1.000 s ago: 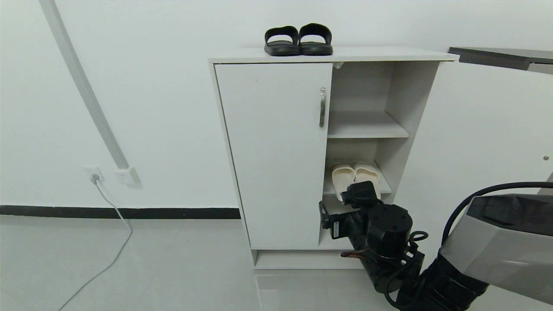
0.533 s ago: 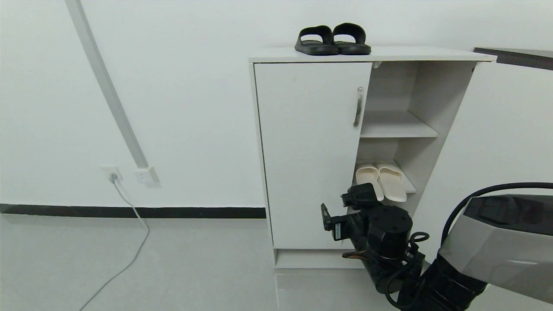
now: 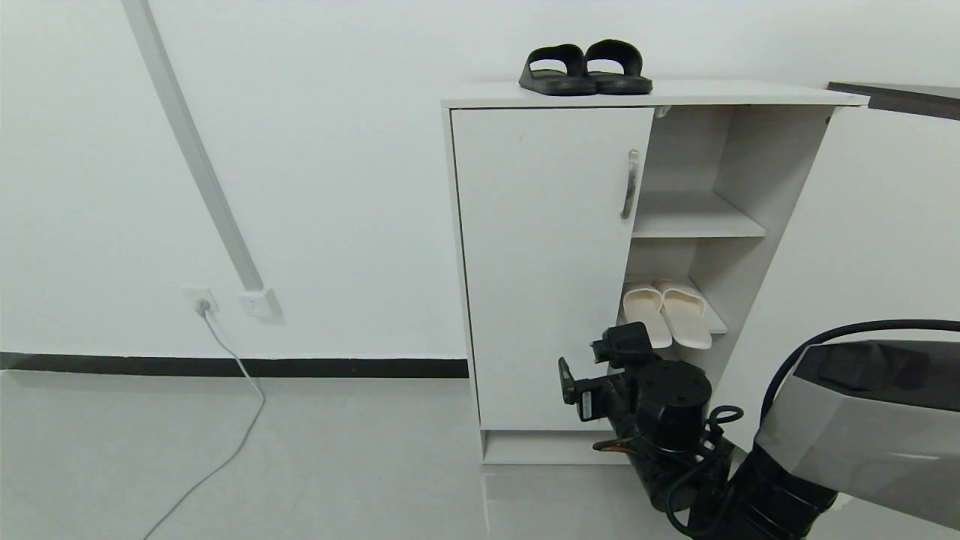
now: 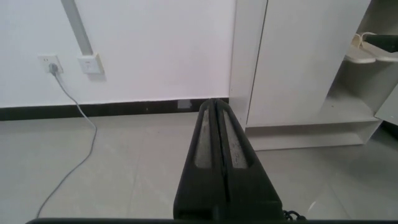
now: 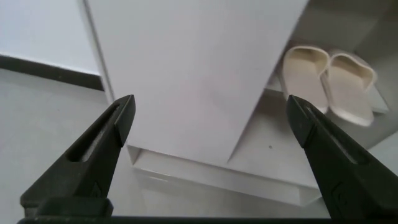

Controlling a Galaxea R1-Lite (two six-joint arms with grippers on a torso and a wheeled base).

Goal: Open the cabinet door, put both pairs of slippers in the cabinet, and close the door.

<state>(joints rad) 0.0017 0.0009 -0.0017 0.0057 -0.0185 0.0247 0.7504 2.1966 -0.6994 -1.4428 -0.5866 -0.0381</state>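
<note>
Backed away from cream slippers on the lower shelf, right gripper spread wide, left gripper pressed together; should rise to black slippers atop cabinet, pinching both straps squarely

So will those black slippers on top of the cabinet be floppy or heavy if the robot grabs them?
Probably light: the black slippers look like moulded slides. Likely bendy at the arched straps. Being two loose shoes side by side, one could stay behind.
</note>
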